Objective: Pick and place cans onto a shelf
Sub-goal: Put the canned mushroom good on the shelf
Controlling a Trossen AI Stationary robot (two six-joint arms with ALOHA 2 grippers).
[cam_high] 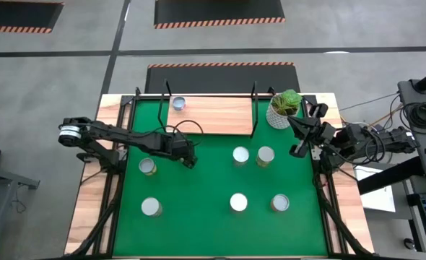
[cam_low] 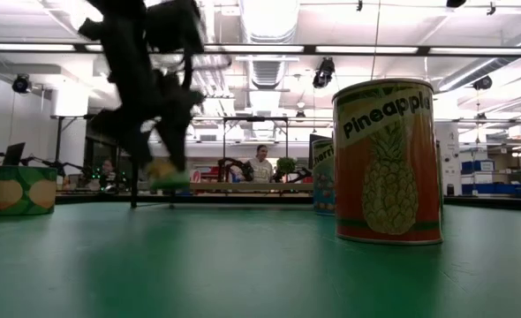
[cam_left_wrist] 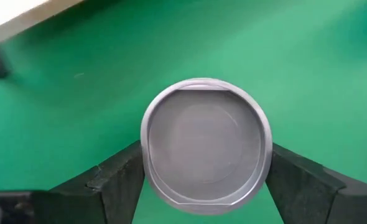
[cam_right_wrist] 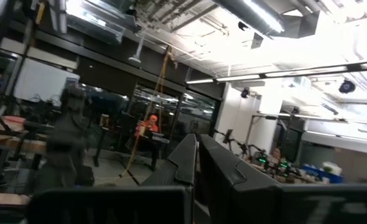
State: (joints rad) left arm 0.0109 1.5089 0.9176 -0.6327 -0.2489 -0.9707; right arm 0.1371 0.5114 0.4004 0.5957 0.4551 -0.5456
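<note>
My left gripper (cam_high: 188, 157) is over the green mat, just near of the shelf, and is part open around a can (cam_left_wrist: 202, 143) with a silver top; its yellow-green side shows in the low view (cam_low: 167, 172). One can (cam_high: 177, 104) stands on the light-wood shelf (cam_high: 216, 115). Several more cans stand upright on the mat, among them two at the left (cam_high: 148, 167) (cam_high: 151, 207) and two in the middle (cam_high: 240, 154) (cam_high: 265, 155). My right gripper (cam_high: 300, 139) is shut and empty at the mat's right edge, its fingers (cam_right_wrist: 199, 165) raised toward the room. My left gripper pinches the can between its two fingers, one on each side of the round wall just under the top rim (cam_left_wrist: 147, 165). The fingers (cam_left_wrist: 118, 183) come from above, pointing down. The can is upright and, in the low view, hangs clear of the mat.
A white pot with a green plant (cam_high: 285, 108) stands at the shelf's right end, close to my right gripper. Two more cans stand at the near right of the mat (cam_high: 238, 203) (cam_high: 280, 203). The pineapple can (cam_low: 388, 163) stands close to the low camera. The shelf's black uprights (cam_high: 255, 108) rise at its ends.
</note>
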